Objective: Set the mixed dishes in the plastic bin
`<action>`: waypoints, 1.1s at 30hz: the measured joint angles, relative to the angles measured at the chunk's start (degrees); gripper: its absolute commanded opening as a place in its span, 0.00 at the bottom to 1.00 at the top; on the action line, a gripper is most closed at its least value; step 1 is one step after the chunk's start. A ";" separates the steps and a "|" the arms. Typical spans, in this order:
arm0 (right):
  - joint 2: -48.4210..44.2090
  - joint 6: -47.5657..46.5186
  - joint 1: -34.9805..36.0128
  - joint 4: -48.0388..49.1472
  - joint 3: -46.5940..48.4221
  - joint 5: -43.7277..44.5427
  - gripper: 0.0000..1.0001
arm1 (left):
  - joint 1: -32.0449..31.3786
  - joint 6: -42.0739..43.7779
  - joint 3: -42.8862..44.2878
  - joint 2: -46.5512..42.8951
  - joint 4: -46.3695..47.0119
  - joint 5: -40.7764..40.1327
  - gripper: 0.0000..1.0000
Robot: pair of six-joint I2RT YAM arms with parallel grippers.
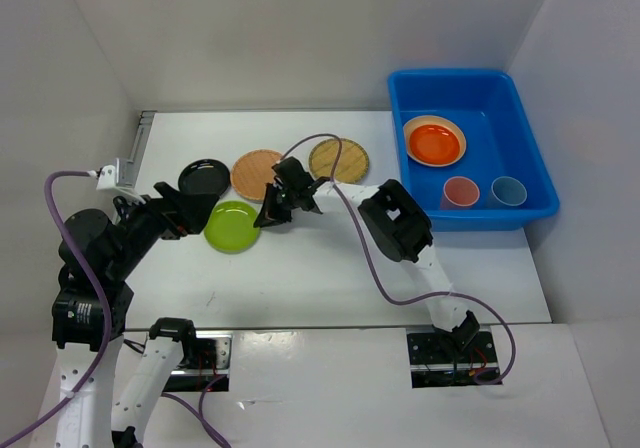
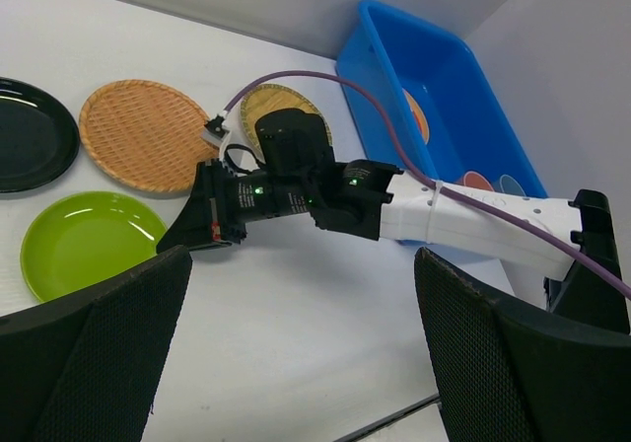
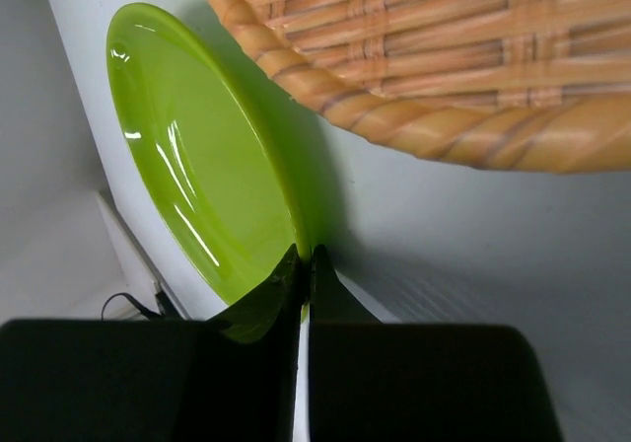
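my right gripper is clamped together on the near rim of the lime green plate, pinching the thin lip. a flat plate lying on the bench offers no other hold, so i judge the edge is the only way to get it up. the plate sits left of centre on the bench, well apart from the plastic bin at the far right, so it will need carrying across.

my left gripper hangs with its fingers wide apart and nothing between them, high over the left side near the black plate. it looks placed to take that one next, though that is only my guess.

counting what lies on the bench, there are four plates: the black, the lime green, a light woven plate and a darker woven plate beside it.

the bin holds four things: an orange plate resting on a cream plate, plus one pink cup and one blue cup side by side by the front wall. by that count, half the dishes are in.
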 measured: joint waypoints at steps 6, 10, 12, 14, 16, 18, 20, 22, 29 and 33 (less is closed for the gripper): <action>-0.66 -4.31 -0.20 -6.38 3.50 0.04 0.00 | 0.00 0.72 0.17 -0.02 -0.02 -1.79 1.00; -5.62 -5.40 -2.38 -12.70 5.16 -0.07 0.00 | 0.00 1.27 0.20 -0.74 0.17 -3.06 1.00; -8.39 -5.86 -5.49 -16.61 9.09 0.63 0.00 | 0.00 1.49 0.48 -1.14 0.48 -3.52 1.00; -11.47 -6.47 -10.25 -19.54 14.97 2.32 0.00 | 0.00 1.60 1.03 -1.14 1.09 -3.61 1.00; -14.75 -6.93 -16.26 -21.16 20.39 3.82 0.00 | 0.02 2.03 1.16 -0.96 1.70 -2.97 1.00; -18.93 -7.28 -23.63 -21.70 23.87 5.11 0.00 | 0.00 2.64 1.11 -0.39 1.86 -1.55 1.00; -23.61 -7.19 -31.61 -21.73 24.55 7.08 0.00 | 0.00 2.71 0.66 0.61 2.40 -0.07 1.00; -27.76 -6.36 -39.34 -21.35 22.84 8.70 0.00 | 0.02 2.71 0.09 1.57 2.58 0.83 1.00; -34.36 -2.58 -53.57 -20.70 7.04 11.63 0.00 | 0.00 2.71 -0.50 2.34 2.71 1.84 1.00; -33.29 -1.77 -55.28 -21.57 0.92 13.57 0.00 | 0.00 2.71 -0.50 2.34 2.75 1.79 1.00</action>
